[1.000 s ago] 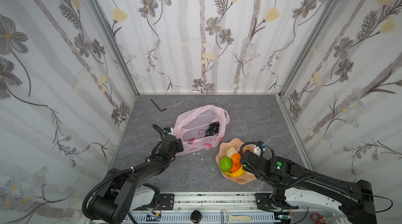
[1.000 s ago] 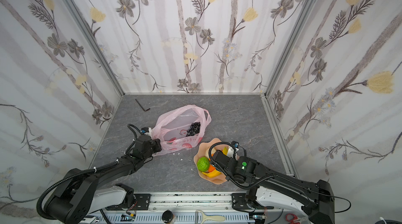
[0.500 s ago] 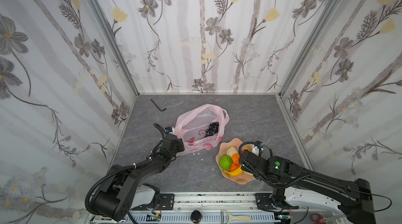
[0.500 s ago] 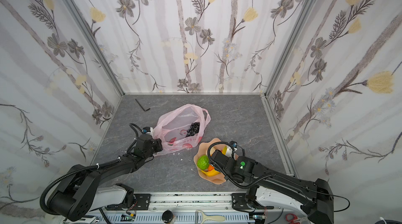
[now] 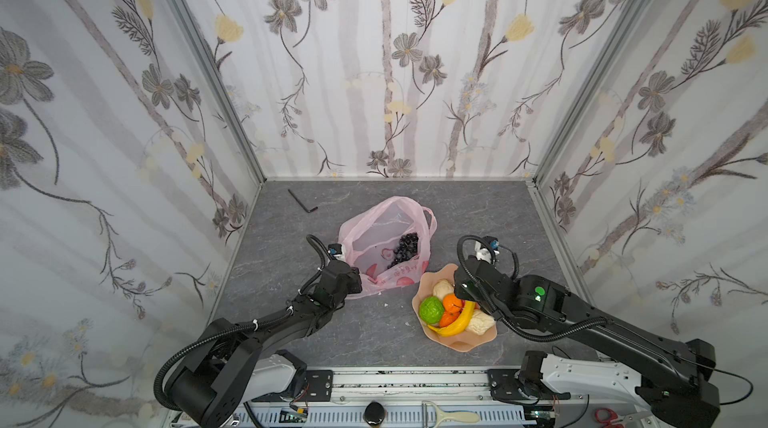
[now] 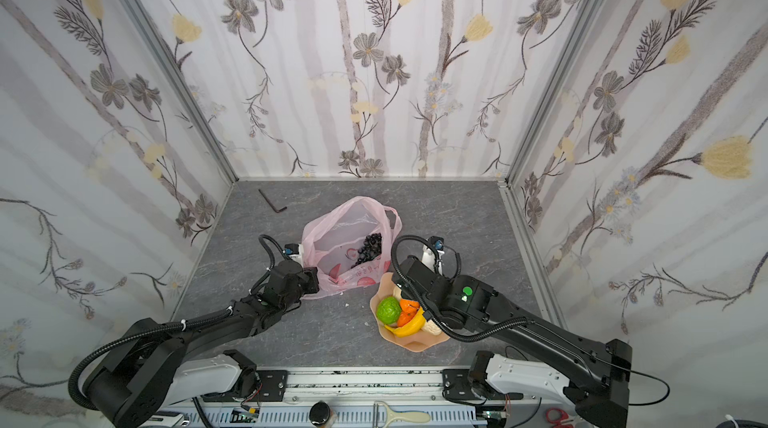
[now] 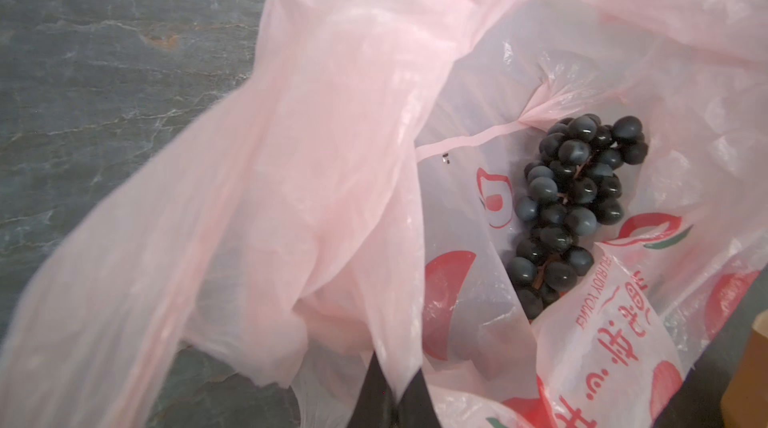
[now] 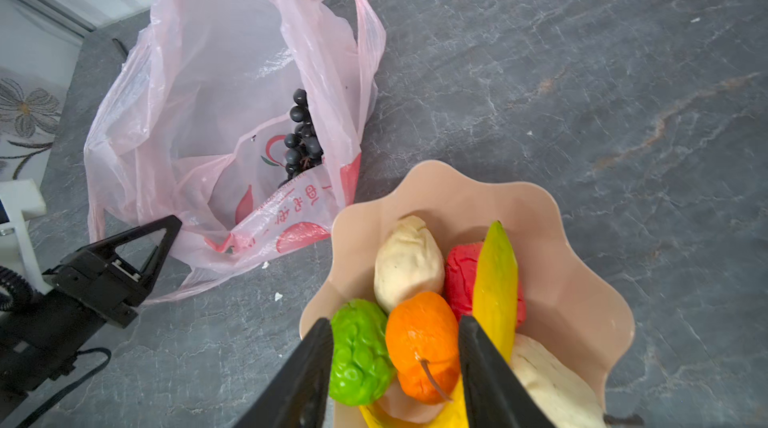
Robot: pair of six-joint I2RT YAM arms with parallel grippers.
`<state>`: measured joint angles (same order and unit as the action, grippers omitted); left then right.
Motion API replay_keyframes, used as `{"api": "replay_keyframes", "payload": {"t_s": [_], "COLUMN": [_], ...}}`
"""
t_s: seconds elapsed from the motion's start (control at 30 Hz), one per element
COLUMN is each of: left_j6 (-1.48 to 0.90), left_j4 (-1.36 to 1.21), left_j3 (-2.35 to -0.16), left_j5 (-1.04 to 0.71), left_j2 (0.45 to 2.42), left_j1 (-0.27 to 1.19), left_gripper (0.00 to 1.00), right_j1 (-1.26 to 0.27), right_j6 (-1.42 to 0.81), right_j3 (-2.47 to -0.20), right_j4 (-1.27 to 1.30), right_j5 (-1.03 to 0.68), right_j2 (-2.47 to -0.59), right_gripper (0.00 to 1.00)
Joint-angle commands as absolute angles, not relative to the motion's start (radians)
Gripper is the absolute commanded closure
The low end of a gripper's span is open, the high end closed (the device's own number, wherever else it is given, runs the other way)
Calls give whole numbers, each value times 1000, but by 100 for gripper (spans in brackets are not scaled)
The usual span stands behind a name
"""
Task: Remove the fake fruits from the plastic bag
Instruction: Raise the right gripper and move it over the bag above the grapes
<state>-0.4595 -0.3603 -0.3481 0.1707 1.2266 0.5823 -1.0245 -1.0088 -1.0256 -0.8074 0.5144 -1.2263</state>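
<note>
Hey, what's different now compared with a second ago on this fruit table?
The right pincer has opened above the dish, letting go of the orange fruit, and its wrist has shifted a little. The left pincer stays shut on the plastic bag; the grape bunch lies inside as before.

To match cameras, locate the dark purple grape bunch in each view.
Top view: dark purple toy grape bunch, centre.
Top view: grape bunch, centre.
Left wrist: grape bunch, beside red prints.
Right wrist: grape bunch, beyond peach scalloped dish.
Shared landmark: translucent pink plastic bag holding it.
</note>
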Motion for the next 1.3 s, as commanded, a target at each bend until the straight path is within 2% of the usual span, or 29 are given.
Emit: {"api": "replay_keyframes", "payload": {"t_s": [0.0, 0.1, 0.13, 0.4, 0.73, 0.87, 1.07, 1.27], "left_j6": [-385, -349, -346, -406, -457, -474, -499, -506], "left_j4": [-346, -325, -318, -268, -221, -210, -209, -209], "left_j3": [-373, -397, -404, -460, -500, -497, -488, -507], "left_j5": [231, 249, 256, 232, 244, 262, 267, 249], "left_j2": [1224, 1237, 1243, 1255, 1288, 1280, 1294, 1323], "left_j1": [638, 684, 689, 707, 714, 714, 714, 715], "left_gripper": [100, 100, 100, 100, 100, 100, 100, 100], "right_j1": [-959, -859, -843, -771, -691, -637, -565, -513], "right_j6": [-860, -807, -792, -655, -580, -534, -511, -505], "right_j3": [-1026, -975, -981, -1283, -1528, -1522, -1417, -1356], "right_j4": [-558, -310, -269, -327, -343, -365, -353, -316], "right_j5": [374, 136, 110, -4, -73, -64, -29, -53], "right_j2": [-1278, -1326, -1350, -1756, -2098, -2113, -2067, -2059], "right_gripper": [49, 51, 52, 46, 48, 49, 43, 42]}}
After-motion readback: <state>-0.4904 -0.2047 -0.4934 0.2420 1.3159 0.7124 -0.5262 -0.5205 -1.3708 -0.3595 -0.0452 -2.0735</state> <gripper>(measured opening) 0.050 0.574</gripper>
